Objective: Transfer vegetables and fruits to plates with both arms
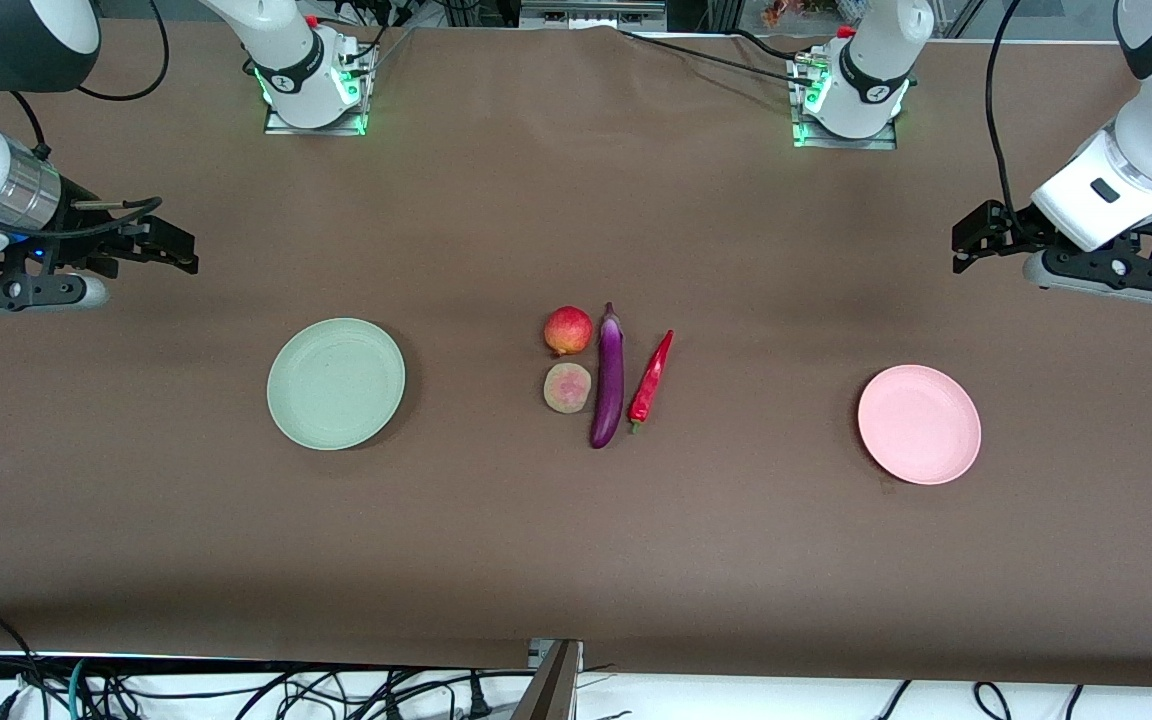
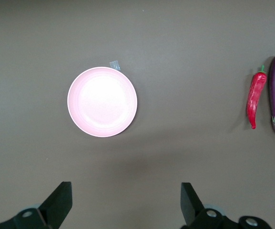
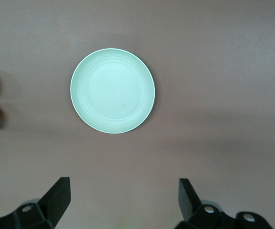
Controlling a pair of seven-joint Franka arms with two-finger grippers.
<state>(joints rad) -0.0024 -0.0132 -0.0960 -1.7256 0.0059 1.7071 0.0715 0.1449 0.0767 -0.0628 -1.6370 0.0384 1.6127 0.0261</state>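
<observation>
We judge the glossy eggplant (image 1: 608, 378) slippery; grip mid-body. Left gripper (image 2: 126, 205) and right gripper (image 3: 124, 202) wait, fingers spread.

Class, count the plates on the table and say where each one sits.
2. The pale green plate sits toward the right arm's end of the table; the pink plate sits toward the left arm's end. None appear hidden.

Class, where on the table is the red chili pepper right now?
In the front view, the red chili pepper lies on the table's middle, just beside the purple eggplant on the side toward the left arm's end, between it and the pink plate.
</observation>
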